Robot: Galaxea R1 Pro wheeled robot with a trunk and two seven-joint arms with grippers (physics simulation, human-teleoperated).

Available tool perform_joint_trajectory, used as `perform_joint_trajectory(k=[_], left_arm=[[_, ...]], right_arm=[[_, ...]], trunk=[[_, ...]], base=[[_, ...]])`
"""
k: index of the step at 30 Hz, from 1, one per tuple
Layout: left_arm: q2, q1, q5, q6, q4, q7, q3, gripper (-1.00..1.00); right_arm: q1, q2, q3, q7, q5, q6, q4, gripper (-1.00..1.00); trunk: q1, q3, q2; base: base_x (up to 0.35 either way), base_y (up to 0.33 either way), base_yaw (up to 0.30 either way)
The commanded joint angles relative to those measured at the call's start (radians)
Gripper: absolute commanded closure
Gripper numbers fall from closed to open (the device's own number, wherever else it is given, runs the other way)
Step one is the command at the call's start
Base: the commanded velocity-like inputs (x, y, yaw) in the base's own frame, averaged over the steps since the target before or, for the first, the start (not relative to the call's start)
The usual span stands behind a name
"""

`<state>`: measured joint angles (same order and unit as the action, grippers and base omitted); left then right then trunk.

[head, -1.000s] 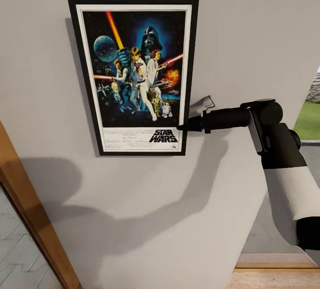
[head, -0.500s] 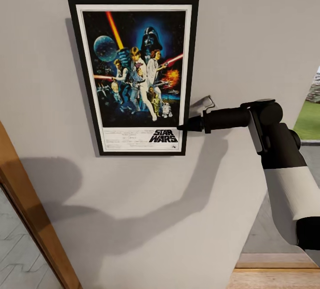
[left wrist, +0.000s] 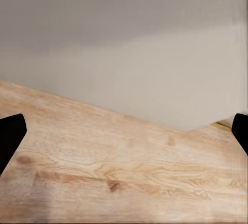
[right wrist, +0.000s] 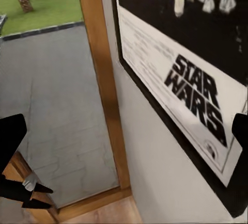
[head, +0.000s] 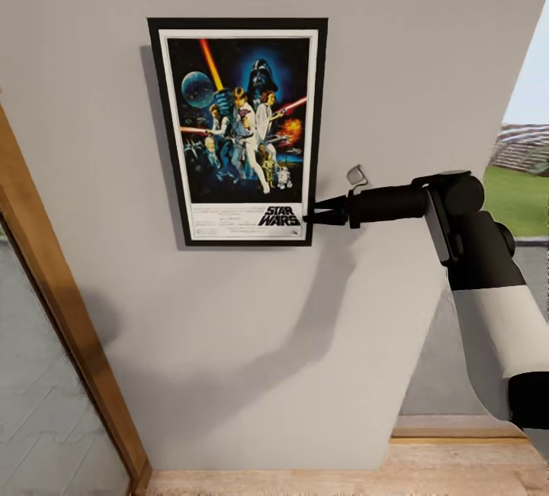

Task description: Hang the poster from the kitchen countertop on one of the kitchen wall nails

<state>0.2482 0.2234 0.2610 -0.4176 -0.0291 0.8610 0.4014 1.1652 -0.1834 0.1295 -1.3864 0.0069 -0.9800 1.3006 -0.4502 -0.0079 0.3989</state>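
Note:
The Star Wars poster [head: 240,130] hangs flat and upright on the grey wall, black frame and white border all in sight. My right gripper [head: 309,216] is open at the poster's lower right corner, its fingertips spread just in front of the frame's edge. In the right wrist view the poster's [right wrist: 196,87] logo corner runs close by, and the right gripper [right wrist: 124,136] stands wide with nothing between its fingers. The left gripper [left wrist: 124,136] is open too, over wooden floor near the wall's foot. The kitchen countertop is out of view.
A small grey metal hook [head: 356,175] sticks up from my right gripper, just right of the poster. A wooden door frame [head: 69,313] with glass slants down the left. Wooden floor [head: 457,473] lies below. An opening at the right shows a lawn [head: 526,198].
My right gripper has opened at the poster's corner, where it was shut before. The whole view has shifted and the poster looks smaller, so the camera has moved back.

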Motion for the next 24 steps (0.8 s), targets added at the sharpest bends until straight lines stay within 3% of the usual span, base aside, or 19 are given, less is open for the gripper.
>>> perform_joint_trajectory(k=[1, 15, 19, 23, 24], left_arm=[[0.0, 0.001, 0.007, -0.003, 0.002, 0.004, -0.004, -1.0], [0.0, 0.001, 0.007, -0.003, 0.002, 0.004, -0.004, -1.0], [0.001, 0.001, 0.007, -0.002, 0.002, 0.004, -0.003, -1.0], [0.003, 0.001, 0.007, -0.001, 0.002, 0.004, -0.003, -1.0], [0.009, 0.001, 0.008, 0.0, 0.002, 0.004, -0.003, -1.0]], right_arm=[[0.001, -0.001, 0.001, -0.003, 0.001, -0.009, 0.0, -1.0], [-0.013, -0.002, 0.004, -0.006, -0.001, -0.006, 0.017, -1.0], [-0.08, -0.002, 0.003, -0.009, -0.001, -0.003, 0.08, -1.0], [-0.187, -0.003, 0.002, -0.01, -0.001, 0.024, 0.14, -1.0], [-0.272, -0.003, -0.008, -0.011, -0.001, 0.075, 0.166, -1.0]], trunk=[[0.0, -0.001, 0.001], [0.0, -0.001, 0.001], [0.0, -0.001, 0.001], [0.0, -0.001, 0.001], [0.0, -0.001, 0.001]], base=[[-0.287, 0.0, 0.0], [-0.176, 0.0, 0.0], [-0.304, 0.0, 0.0], [-0.125, 0.0, 0.0], [-0.044, 0.0, 0.0]])
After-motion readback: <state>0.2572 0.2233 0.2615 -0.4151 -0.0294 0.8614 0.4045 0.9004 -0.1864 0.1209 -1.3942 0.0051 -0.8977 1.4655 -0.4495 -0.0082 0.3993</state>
